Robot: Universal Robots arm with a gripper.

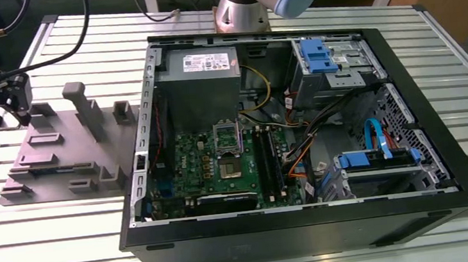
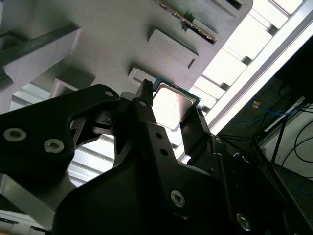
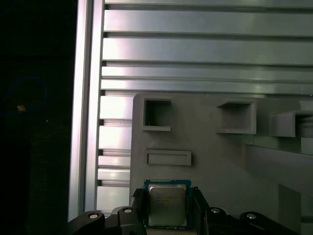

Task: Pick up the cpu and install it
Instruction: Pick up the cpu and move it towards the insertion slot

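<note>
I have the black metal hand clenched on opposite edges of the flat square cpu, shiny silver lid up, level at the matte grey plastic tray on the ribbed aluminium table.

Exterior view: even, bright light; table shines pale, case dim inside. Second wrist view: gripper a black silhouette, table burnt out white, glare on cpu. First wrist view: blackness beyond table edge.
</note>
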